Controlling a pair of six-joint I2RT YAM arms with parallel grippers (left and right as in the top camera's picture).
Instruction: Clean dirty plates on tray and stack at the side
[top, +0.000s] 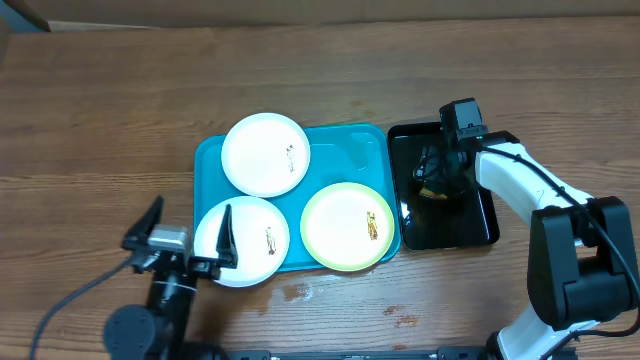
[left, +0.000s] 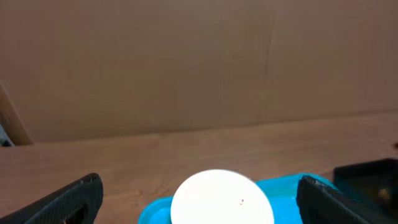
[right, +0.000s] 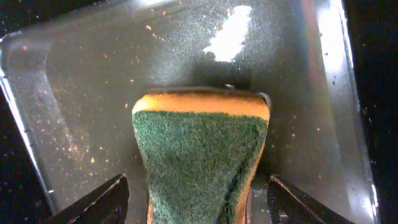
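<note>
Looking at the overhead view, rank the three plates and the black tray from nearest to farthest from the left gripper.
1. Front white plate, right beside the left gripper.
2. Back white plate, farther up the table.
3. Yellow-green plate, off to the right.
4. Black tray, far right.

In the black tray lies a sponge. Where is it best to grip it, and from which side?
Grip the sponge across its two long sides, coming down from above: it lies green pad up, inside the walled black tray.
</note>
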